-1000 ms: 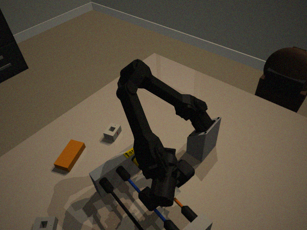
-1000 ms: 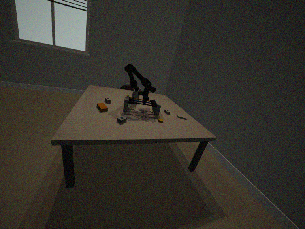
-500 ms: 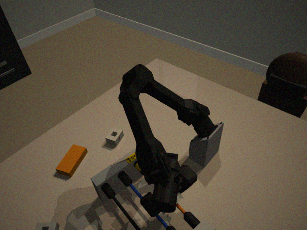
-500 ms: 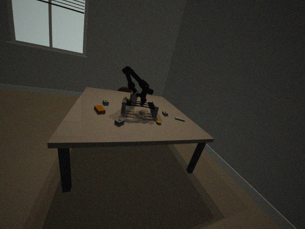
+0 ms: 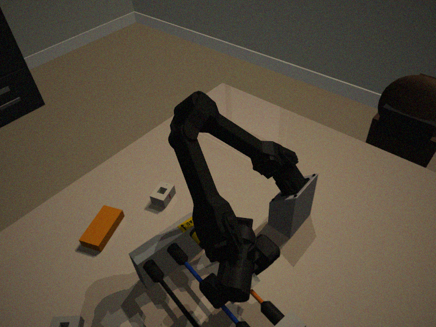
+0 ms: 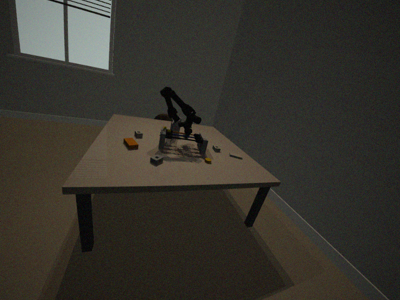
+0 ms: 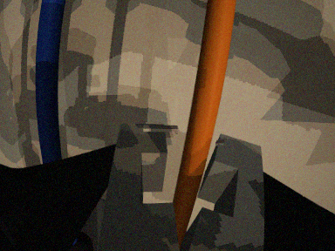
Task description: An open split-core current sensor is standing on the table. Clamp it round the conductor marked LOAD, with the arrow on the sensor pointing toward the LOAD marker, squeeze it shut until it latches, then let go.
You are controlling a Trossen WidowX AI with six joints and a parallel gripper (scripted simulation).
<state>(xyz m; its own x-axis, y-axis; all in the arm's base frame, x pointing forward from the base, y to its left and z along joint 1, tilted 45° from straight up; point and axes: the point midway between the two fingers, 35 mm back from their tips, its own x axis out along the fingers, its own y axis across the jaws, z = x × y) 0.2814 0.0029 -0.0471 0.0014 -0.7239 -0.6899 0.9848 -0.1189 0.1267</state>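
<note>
In the wrist view my gripper (image 7: 185,164) is shut on the grey split-core sensor (image 7: 131,221). Its two halves stand on either side of the orange conductor (image 7: 212,75) (image 5: 256,295), which runs up between them. The blue conductor (image 7: 50,58) (image 5: 192,271) lies parallel to the left. In the top view the gripper (image 5: 232,283) hangs over the rack and hides the sensor. A yellow label (image 5: 186,225) sits at the rack's far end block (image 5: 152,249). I cannot read the sensor's arrow. In the exterior view the gripper (image 6: 187,133) is small, over the rack (image 6: 202,146).
A black conductor (image 5: 174,298) lies beside the blue one. An orange block (image 5: 101,227) (image 6: 130,142) and a small white sensor (image 5: 162,193) (image 6: 138,134) lie to the left. Another small sensor (image 6: 156,159), a yellow disc (image 6: 208,160) and a grey bar (image 6: 236,156) lie near the rack. The arm's grey base (image 5: 292,206) stands behind.
</note>
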